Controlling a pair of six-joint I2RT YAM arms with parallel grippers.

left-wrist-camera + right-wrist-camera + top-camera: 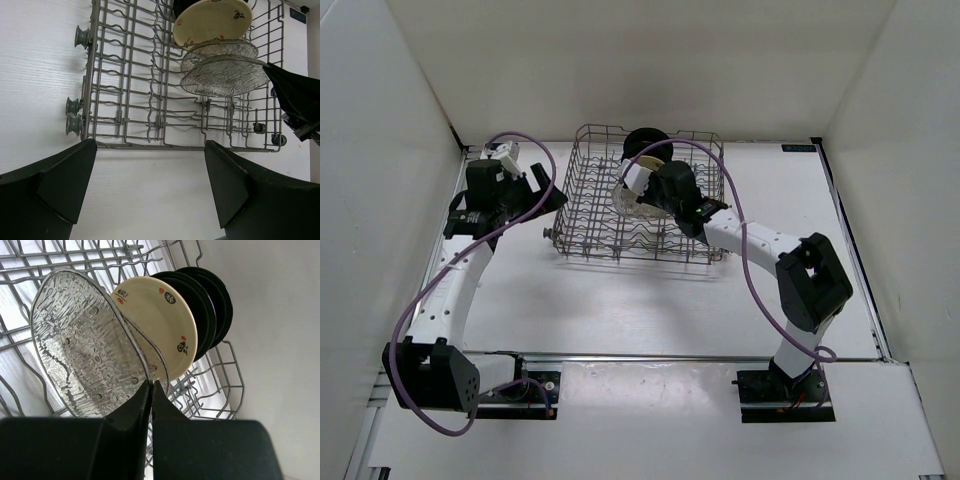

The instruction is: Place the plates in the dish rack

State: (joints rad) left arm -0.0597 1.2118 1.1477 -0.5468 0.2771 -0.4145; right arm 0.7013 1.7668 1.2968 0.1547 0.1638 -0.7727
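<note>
The right arm bends over the grey wire dish rack [582,215], right claw [151,385] pressed together at a clear textured plate [80,340] near the rack's middle. The left arm hangs beside the left edge, left claw [150,145] spread.

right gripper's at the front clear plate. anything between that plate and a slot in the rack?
Nothing visible. The front clear plate, its rim apparently pinched by the right gripper, is already inside the dish rack, close beside the second clear plate. The tines on its open side are bare.
</note>
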